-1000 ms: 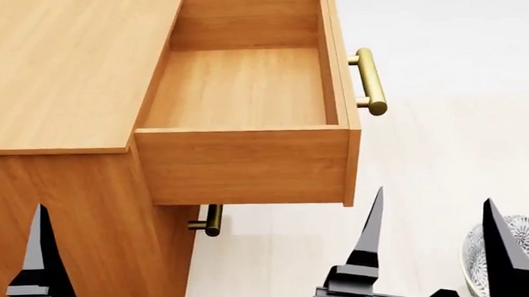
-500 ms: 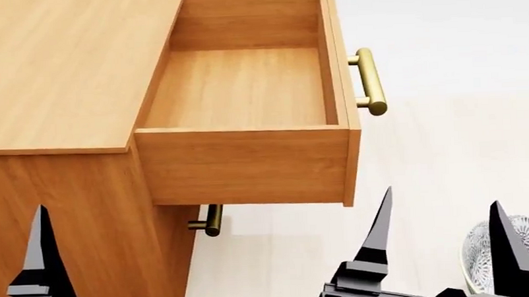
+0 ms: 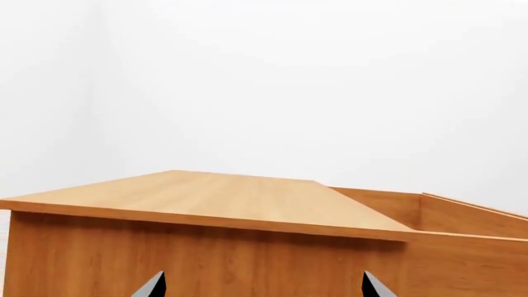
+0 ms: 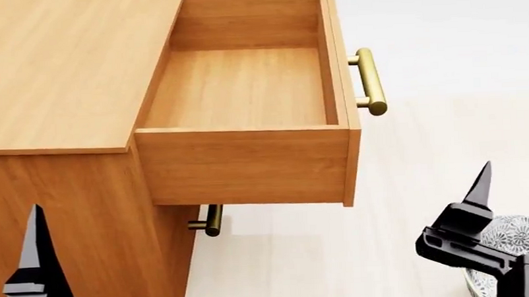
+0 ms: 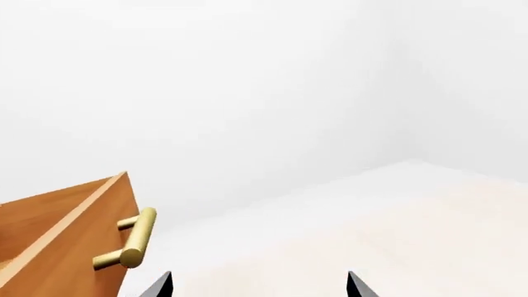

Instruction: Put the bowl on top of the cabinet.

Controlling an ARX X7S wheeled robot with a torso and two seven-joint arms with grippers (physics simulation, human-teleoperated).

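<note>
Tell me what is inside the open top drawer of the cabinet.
Nothing: the drawer of the cabinet shows only bare wooden floor and walls in the head view. Its near front strip is hidden behind the side panel. The bowl sits outside, lower right.

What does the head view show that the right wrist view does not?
Only the head view shows the bowl low on the floor, the cabinet top, the open drawer's inside, a lower handle and the left gripper. Only the right wrist view shows the far wall. Both show the drawer's brass handle and the right gripper.
</note>
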